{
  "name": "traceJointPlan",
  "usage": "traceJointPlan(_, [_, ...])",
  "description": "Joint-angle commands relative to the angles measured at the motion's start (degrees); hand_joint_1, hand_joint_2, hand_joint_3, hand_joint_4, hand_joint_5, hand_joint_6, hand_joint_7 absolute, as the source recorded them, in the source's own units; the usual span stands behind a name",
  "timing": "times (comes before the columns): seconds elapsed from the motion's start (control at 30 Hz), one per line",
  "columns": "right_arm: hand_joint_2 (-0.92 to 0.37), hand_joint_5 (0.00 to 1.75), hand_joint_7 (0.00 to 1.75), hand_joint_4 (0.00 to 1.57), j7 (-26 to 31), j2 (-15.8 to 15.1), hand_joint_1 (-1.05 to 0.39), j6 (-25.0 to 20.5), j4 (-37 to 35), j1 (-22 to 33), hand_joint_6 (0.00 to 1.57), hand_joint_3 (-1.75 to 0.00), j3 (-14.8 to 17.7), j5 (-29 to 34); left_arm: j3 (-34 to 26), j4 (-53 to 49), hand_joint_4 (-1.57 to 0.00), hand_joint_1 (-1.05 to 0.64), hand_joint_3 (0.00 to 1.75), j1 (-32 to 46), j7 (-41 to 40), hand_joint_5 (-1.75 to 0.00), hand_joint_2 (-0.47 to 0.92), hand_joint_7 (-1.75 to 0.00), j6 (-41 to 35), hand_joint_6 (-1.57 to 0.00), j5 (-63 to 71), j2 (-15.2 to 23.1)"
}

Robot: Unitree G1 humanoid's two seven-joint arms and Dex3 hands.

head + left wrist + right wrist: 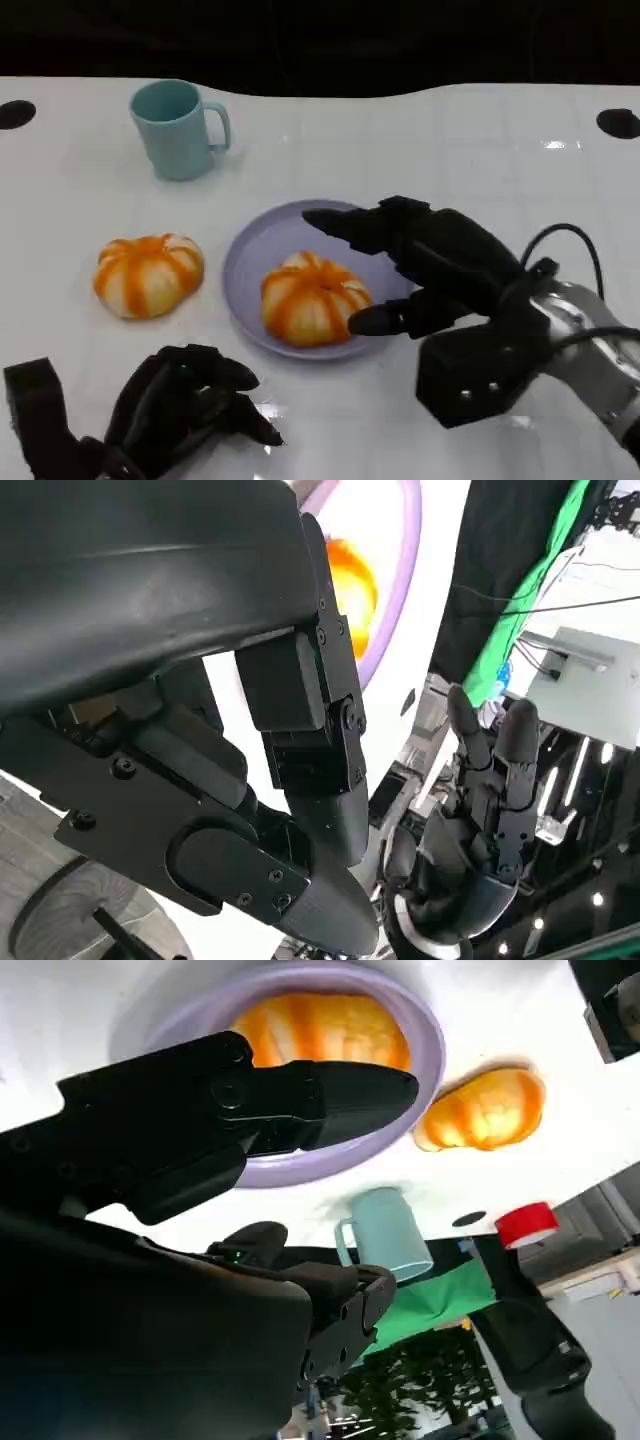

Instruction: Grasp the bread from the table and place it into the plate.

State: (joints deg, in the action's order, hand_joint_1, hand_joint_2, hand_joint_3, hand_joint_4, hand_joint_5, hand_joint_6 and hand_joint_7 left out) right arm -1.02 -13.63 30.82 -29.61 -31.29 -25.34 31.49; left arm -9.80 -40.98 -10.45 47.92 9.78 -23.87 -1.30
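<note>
Beside the right hand: a bread [313, 298] lies in the purple plate [250, 255], just by the fingertips, not held.
Right hand [430, 265]: fingers spread over the plate's near side, gripping nothing.
Left hand [185, 405]: above the table, fingers loosely curled, holding nothing that I can see.
Ahead of the left hand: a second bread [148, 274] on the bare table, beside the plate.
Handling: likely light and soft, easily dented.
Where to hold: across the round sides, gently.
Beyond: teal mug [178, 128].
</note>
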Motion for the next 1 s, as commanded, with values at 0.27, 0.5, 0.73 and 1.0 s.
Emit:
traceJointPlan(0.27, [-0.92,1.72,1.41,0.50,-12.1,3.2,-0.54,2.9,6.2,14.2,0.37,-0.10,9.2,-28.6,0.0,-1.1,-1.57,-1.01,0.01,-0.7,-0.6,-0.31,0.75,-0.07,1.0,-1.57,0.8,0.5])
traceJointPlan(0.5, [-0.92,1.75,1.74,0.59,-20.0,3.4,-0.35,-4.4,14.6,23.0,0.35,-0.13,13.9,-39.8,0.3,-0.2,-1.57,-1.02,0.01,-0.2,-0.9,-0.32,0.76,-0.08,0.9,-1.57,1.1,0.1])
traceJointPlan(0.73, [-0.91,1.75,1.75,0.62,-22.7,4.5,-0.33,-10.0,20.2,29.3,0.43,-0.12,17.0,-44.2,0.2,-0.1,-1.57,-1.00,0.00,-0.2,-0.7,-0.30,0.76,-0.06,0.7,-1.57,1.1,0.1])
traceJointPlan(1.0, [-0.90,1.75,1.75,0.65,-24.4,5.6,-0.32,-20.6,27.0,36.6,0.49,-0.11,19.2,-50.2,0.5,1.2,-1.57,-1.00,0.00,0.3,-1.3,-0.31,0.76,-0.07,-0.4,-1.57,1.2,0.0])
